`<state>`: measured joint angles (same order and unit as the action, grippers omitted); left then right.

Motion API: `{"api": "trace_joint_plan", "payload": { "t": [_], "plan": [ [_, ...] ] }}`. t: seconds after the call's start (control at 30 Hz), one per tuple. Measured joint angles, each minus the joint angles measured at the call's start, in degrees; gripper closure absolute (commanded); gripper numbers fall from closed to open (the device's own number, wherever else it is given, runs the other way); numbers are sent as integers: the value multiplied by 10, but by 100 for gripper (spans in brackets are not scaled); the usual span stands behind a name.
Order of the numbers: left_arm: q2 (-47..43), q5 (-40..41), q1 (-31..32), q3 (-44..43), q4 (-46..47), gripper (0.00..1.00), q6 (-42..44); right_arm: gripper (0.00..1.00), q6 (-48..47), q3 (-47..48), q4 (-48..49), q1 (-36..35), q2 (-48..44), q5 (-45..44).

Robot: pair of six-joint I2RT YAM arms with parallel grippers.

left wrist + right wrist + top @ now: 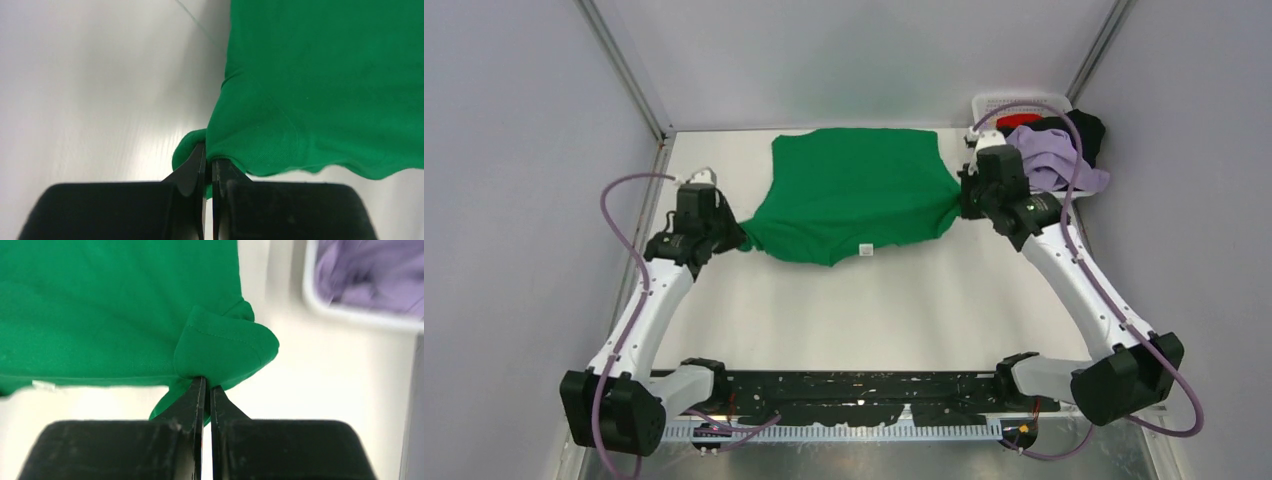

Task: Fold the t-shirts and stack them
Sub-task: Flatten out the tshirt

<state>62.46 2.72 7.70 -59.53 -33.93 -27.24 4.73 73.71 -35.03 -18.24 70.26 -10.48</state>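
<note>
Inspection finding: the green t-shirt (854,195) lies spread on the far half of the table (874,320), between the two arms. The left gripper (732,238) is clamped on the shirt's near left corner, and the right gripper (965,196) is clamped on its right edge. Each wrist view shows the jaws pressed together with a fold of green cloth pinched between them. Judgement: the hold at opposite sides serves to draw the cloth flat and taut ahead of a fold, and no fold is yet made. The white basket (1007,102) stands in the far right corner, carrying a lavender t-shirt (1052,158), a black t-shirt (1088,128) and a red t-shirt (1014,122), presumably awaiting their turn. Limits of view: the cloth in the right gripper appears to be a sleeve, while the part held on the left cannot be identified. The basket is largely buried, and the red t-shirt shows only as a sliver. A white label (864,250) at the shirt's near edge is too small to read.
</note>
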Motion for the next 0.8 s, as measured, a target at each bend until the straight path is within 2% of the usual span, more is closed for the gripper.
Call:
{"api": "trace_joint_plan", "payload": {
  "t": [0.07, 0.13, 0.23, 0.33, 0.4, 0.43, 0.47, 0.5, 0.53, 0.57, 0.63, 0.67, 0.7, 0.8],
  "plan": [
    [8, -9, 0, 72, 3, 100, -35, 95, 12, -48, -30, 0, 8, 2],
    [31, -14, 1, 108, 7, 100, -61, 92, 21, -75, -49, 0, 28, 6],
    [104, -17, 1, 106, 13, 100, -83, 86, 32, -74, -56, 0, 90, 0],
    [167, -17, 1, 90, 23, 97, -89, 86, 45, -47, -60, 2, 212, -25],
    [193, -16, 1, 86, 37, 84, -94, 85, 48, -29, -63, 6, 262, -33],
    [203, -16, 1, 80, 38, 80, -95, 81, 50, -12, -70, 8, 293, -39],
    [211, -17, 1, 75, 41, 66, -97, 75, 52, 8, -71, 9, 323, -44],
    [222, -17, 1, 65, 43, 47, -98, 58, 53, 30, -73, 11, 348, -50],
    [229, -18, 0, 58, 46, 21, -95, 50, 56, 45, -72, 11, 365, -55],
    [234, -17, 0, 52, 49, 3, -93, 30, 59, 60, -72, 11, 380, -63],
    [234, -16, 0, 48, 51, 1, -94, 4, 64, 73, -71, 12, 390, -82],
    [232, -14, 0, 47, 50, 0, -95, 1, 66, 73, -72, 12, 388, -92],
    [228, -12, 0, 47, 49, 0, -96, 4, 73, 73, -73, 12, 384, -101],
    [207, -15, 1, 43, 45, 0, -91, 5, 79, 48, -59, 12, 347, -121]
  ]
}}
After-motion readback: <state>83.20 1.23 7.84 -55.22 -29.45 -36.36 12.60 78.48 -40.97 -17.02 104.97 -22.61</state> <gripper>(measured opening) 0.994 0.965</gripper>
